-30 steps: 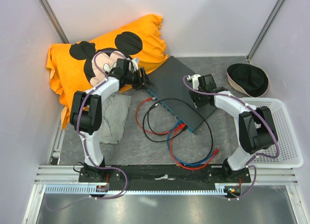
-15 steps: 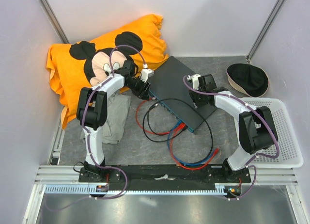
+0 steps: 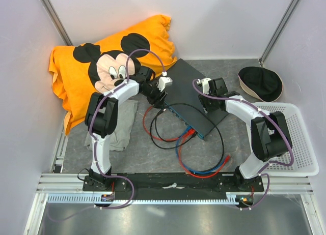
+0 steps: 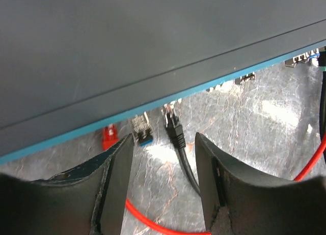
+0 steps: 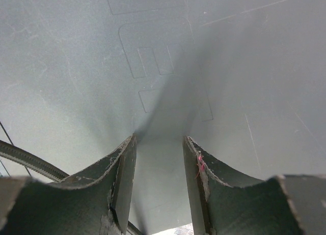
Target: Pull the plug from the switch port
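The switch (image 3: pixel 191 95) lies flat on the grey surface (image 3: pixel 153 161) in the upper middle of the top view, turned on a diagonal, its teal face toward the lower left. Black (image 3: pixel 158 128), red (image 3: pixel 146 124) and blue (image 3: pixel 201 169) cables loop below it.

In the left wrist view the teal face (image 4: pixel 168 95) runs across the middle of the frame. A black plug (image 4: pixel 173 125) meets it near centre, with a grey-and-blue plug (image 4: pixel 142 129) and a red plug (image 4: pixel 109 137) to its left. The left end effector (image 4: pixel 163 143) is released: its fingers (image 4: pixel 118 169) stand apart on either side of the black plug without touching it.

The right end effector (image 5: pixel 159 138) sits over the switch's dark top panel, fingers parted and holding nothing, tips at or just above the metal.

An orange Mickey Mouse pillow (image 3: pixel 102 57) fills the upper left, a grey cloth (image 3: pixel 119 125) lies below it, and a black cap (image 3: pixel 261 82) and white basket (image 3: pixel 300 143) are at the right.
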Motion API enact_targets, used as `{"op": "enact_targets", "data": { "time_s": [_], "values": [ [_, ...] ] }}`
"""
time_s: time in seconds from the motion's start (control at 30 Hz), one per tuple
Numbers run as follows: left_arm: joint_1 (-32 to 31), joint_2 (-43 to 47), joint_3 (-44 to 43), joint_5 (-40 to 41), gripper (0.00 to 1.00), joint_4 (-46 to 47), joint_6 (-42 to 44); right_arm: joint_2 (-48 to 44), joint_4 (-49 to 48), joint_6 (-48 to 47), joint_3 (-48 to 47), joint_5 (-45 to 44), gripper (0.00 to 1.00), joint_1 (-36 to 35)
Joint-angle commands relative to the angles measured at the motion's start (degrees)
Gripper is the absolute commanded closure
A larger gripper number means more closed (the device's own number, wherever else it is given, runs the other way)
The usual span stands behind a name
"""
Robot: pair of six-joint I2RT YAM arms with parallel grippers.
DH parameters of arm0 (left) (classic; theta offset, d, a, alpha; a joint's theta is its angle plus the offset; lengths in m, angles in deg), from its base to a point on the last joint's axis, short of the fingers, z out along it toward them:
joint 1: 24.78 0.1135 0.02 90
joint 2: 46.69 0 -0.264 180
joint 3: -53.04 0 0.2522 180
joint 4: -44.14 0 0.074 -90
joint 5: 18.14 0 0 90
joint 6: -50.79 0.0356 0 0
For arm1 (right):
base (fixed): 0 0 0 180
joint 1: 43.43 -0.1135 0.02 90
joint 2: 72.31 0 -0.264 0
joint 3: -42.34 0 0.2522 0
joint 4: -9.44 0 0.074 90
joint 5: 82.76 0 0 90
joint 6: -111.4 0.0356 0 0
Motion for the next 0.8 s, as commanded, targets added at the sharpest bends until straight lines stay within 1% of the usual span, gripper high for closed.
{"op": "enact_targets", "data": {
  "time_s": [0.0,0.13,0.33,0.43,0.6,0.77],
  "values": [
    [-0.72,-0.93,-1.79,2.24,0.41,3.97,-0.02,1.26,3.51,-0.69,0.68,-0.44,0.5,-0.08],
    [-1.42,-1.29,-1.97,6.27,0.43,5.73,-0.55,1.26,3.51,-0.69,0.94,-0.44,0.5,0.01],
    [-1.69,-1.81,-3.99,11.03,0.46,7.14,-3.89,1.26,3.25,-0.69,1.29,-0.18,0.49,-0.08],
    [-1.78,-1.9,-4.43,10.34,0.46,7.23,-5.03,1.35,3.24,-0.78,1.2,-0.18,0.49,0.01],
    [-1.95,-2.6,-4.69,8.92,0.51,7.23,-6.53,1.79,3.16,-0.78,0.76,-0.35,0.49,0.01],
    [-2.04,-2.78,-4.26,7.43,0.54,7.23,-8.03,1.44,3.07,-0.87,0.94,-0.44,0.49,-0.08]
  ]
}}
